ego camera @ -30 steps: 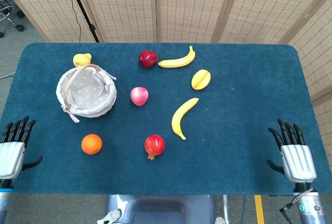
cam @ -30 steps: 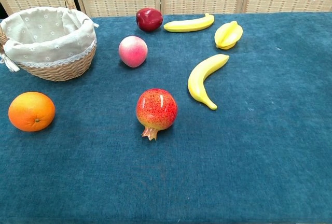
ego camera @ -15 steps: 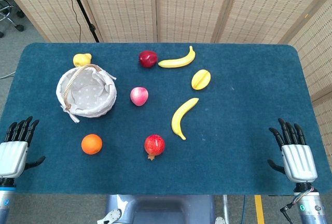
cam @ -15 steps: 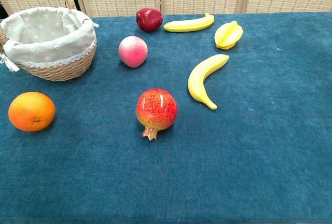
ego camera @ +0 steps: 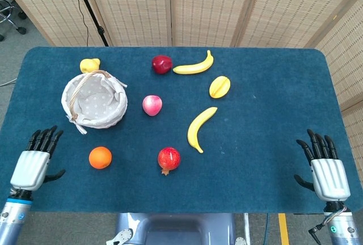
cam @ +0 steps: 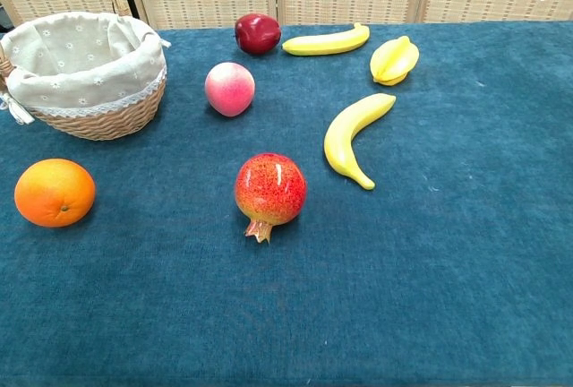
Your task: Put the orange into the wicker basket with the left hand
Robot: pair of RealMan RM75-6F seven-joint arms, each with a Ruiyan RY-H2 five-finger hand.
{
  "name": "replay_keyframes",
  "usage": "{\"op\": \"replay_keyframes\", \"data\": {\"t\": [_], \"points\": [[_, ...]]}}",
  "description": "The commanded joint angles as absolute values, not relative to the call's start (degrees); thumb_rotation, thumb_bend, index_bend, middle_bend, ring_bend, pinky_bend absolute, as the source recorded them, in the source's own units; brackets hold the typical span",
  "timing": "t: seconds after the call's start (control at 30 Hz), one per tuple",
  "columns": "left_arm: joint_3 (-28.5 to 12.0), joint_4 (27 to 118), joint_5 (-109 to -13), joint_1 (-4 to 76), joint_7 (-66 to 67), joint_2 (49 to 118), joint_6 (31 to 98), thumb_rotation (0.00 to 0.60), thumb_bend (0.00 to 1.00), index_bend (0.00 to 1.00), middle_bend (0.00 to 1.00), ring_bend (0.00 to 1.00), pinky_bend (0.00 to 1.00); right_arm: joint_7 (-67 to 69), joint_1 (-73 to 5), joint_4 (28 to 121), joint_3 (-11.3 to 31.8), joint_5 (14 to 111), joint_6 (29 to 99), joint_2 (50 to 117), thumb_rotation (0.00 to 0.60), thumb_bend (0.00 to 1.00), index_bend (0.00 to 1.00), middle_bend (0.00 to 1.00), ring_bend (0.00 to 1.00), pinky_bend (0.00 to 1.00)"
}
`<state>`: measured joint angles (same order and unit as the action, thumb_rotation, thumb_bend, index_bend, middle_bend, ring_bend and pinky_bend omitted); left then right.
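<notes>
The round orange fruit [ego camera: 100, 157] is lying on the dark blue cloth-covered table [ego camera: 272, 114], near the front edge on the left side, just in front of the wicker basket with a pale flowered cloth lining [ego camera: 95, 100]. The orange is not touching the basket. The basket is standing close to the left edge, and a small yellow fruit [ego camera: 89, 65] is lying just behind it, toward the back left corner.

The left hand [ego camera: 35, 164] is hovering over the front left corner of the table, to the left of the orange and apart from it. Its fingers are spread and are holding nothing. The right hand [ego camera: 328, 172] is hovering at the front right corner, also with fingers apart and holding nothing. The chest view is showing neither hand.

A red speckled pomegranate [ego camera: 169, 159] is lying to the right of the orange, near the front edge. A pink peach [ego camera: 152, 105] is resting beside the basket on its right. Near the back edge, a dark red apple [ego camera: 161, 64] and a yellow banana [ego camera: 195, 66] are lying side by side. A yellow ribbed starfruit [ego camera: 219, 87] is lying in front of that banana, and a second yellow banana [ego camera: 199, 127] is lying near the middle of the table.
</notes>
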<state>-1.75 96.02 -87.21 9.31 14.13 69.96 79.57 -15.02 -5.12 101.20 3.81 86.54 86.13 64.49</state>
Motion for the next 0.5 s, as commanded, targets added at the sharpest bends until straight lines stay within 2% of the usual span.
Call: {"op": "replay_keyframes", "data": {"t": [0.03,0.2,0.5], "points": [[-0.83,99.04,-89.51,11.46,18.76,72.10,76.99,0.600,0.00,0.00,0.00,0.00,0.00,-14.66,-4.95,101.33,3.86,86.68,86.47,64.24,0.600,0.00,0.18,0.00,0.00,0.00],[-0.17,99.99,-90.25,13.31,22.95,75.93,74.02,0.600,0.00,0.00,0.00,0.00,0.00,-13.71,-4.45,101.35,3.96,87.03,87.47,63.82,0.600,0.00,0.18,0.00,0.00,0.00],[-0.07,93.72,-87.94,14.99,22.44,83.46,70.57,0.600,0.00,0.00,0.00,0.00,0.00,-11.92,-3.67,101.36,4.34,86.86,88.75,62.93,0.600,0.00,0.18,0.00,0.00,0.00]]}}
